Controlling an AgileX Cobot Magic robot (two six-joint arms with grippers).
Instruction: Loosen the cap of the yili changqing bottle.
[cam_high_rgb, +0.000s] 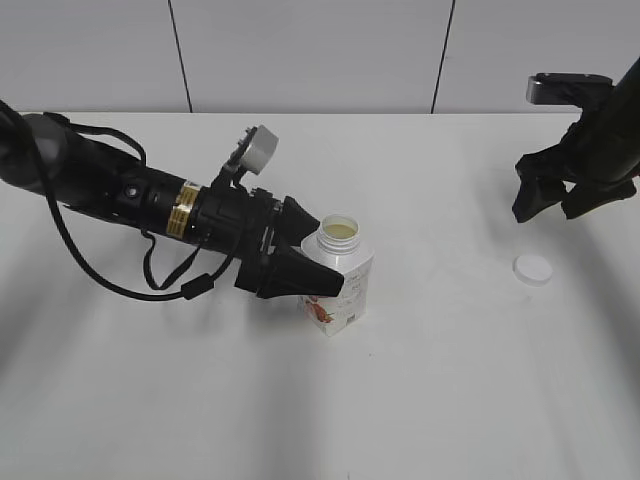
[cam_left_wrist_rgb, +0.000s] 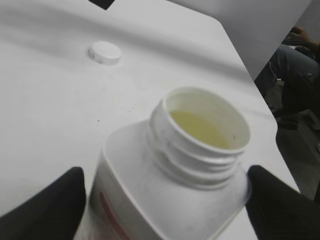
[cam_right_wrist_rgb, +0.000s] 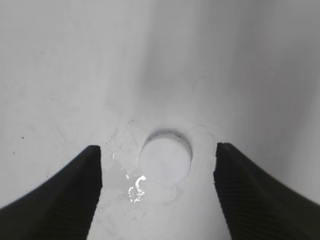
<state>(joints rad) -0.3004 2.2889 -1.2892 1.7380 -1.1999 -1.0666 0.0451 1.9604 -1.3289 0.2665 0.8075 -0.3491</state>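
The left gripper (cam_high_rgb: 318, 252) has its black jaws clamped on either side of the bottle (cam_high_rgb: 338, 275), which stands upright near the middle of the table (cam_high_rgb: 450, 400) with its threaded neck uncovered and pale yellow liquid showing inside. The right gripper (cam_high_rgb: 558, 197) hangs at the far right with its jaws spread wide and nothing between them, raised above the cap (cam_high_rgb: 533, 269), which lies flat on the table well to the right of the bottle. A few wet drops (cam_right_wrist_rgb: 135, 190) glisten on the table just beside the cap.
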